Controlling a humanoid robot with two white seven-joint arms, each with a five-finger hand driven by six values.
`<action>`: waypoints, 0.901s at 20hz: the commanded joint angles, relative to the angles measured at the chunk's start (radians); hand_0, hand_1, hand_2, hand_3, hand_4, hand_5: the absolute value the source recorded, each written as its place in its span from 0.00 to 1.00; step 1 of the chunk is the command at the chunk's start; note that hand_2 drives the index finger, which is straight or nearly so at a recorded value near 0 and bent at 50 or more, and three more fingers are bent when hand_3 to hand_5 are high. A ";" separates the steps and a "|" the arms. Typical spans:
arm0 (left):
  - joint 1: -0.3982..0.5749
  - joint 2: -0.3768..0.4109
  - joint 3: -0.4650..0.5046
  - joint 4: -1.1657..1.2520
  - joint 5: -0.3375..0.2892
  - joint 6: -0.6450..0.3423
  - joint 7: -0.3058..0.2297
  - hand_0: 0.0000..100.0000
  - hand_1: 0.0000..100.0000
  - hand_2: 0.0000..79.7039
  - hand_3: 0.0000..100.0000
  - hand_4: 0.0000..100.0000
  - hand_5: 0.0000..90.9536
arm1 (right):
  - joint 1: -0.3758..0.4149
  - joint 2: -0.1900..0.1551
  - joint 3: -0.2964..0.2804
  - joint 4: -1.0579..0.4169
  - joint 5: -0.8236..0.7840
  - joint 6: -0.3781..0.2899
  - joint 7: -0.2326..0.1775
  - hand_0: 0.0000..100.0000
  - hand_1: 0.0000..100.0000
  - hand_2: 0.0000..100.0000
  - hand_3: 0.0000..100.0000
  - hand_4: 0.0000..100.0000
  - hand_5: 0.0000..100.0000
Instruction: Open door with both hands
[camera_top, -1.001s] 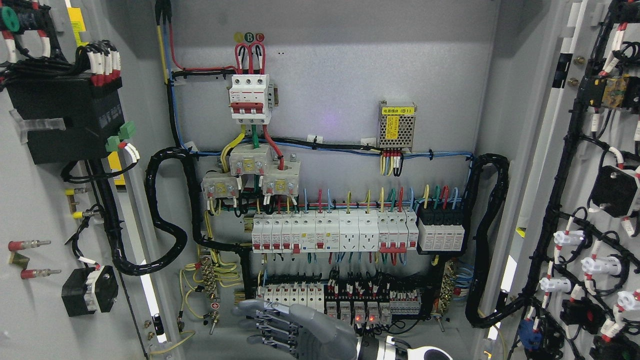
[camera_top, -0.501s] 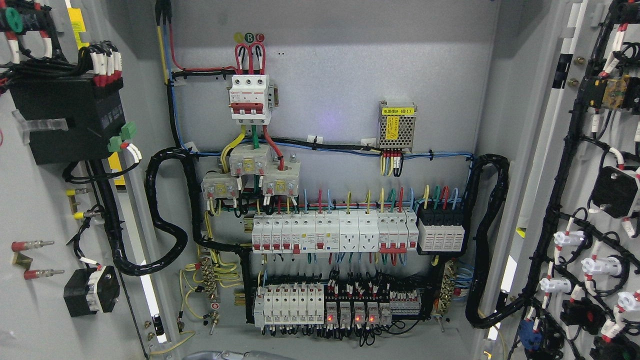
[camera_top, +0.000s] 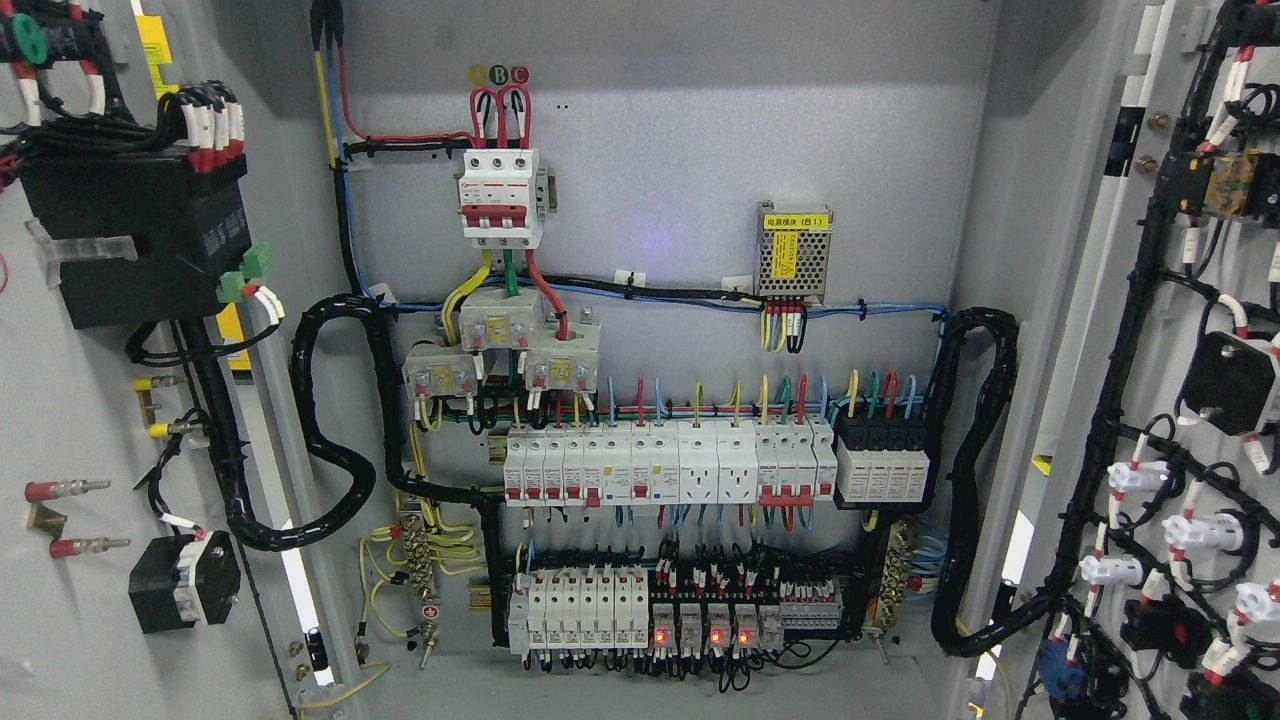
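Note:
Both doors of the grey electrical cabinet stand swung wide. The left door (camera_top: 70, 420) fills the picture's left edge, its inner face carrying a black box and wired parts. The right door (camera_top: 1150, 330) fills the right edge, with black cable looms and white connectors on it. Between them the cabinet's back panel (camera_top: 680, 150) is fully exposed. Neither of my hands shows anywhere in the head view.
On the back panel sit a red-and-white main breaker (camera_top: 500, 195), a small perforated power supply (camera_top: 795, 250), a row of white breakers (camera_top: 665, 465) and a lower terminal row with red lamps (camera_top: 680, 610). Thick black conduits (camera_top: 330, 420) loop at both sides.
A grey robot hand that lay low at the bottom centre one second ago has dropped out of the picture. The doors and the cabinet have not moved.

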 joint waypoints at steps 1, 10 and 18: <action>-0.032 -0.031 0.001 0.014 0.000 0.000 0.000 0.00 0.00 0.00 0.00 0.00 0.00 | -0.017 0.062 0.058 0.026 0.003 -0.001 -0.003 0.22 0.07 0.00 0.00 0.00 0.00; -0.032 -0.035 0.001 0.015 0.000 0.000 0.000 0.00 0.00 0.00 0.00 0.00 0.00 | -0.079 0.064 0.137 0.027 -0.004 0.001 -0.103 0.22 0.07 0.00 0.00 0.00 0.00; -0.032 -0.035 0.001 0.015 0.000 0.000 0.000 0.00 0.00 0.00 0.00 0.00 0.00 | -0.134 0.064 0.173 0.044 -0.009 0.002 -0.108 0.22 0.07 0.00 0.00 0.00 0.00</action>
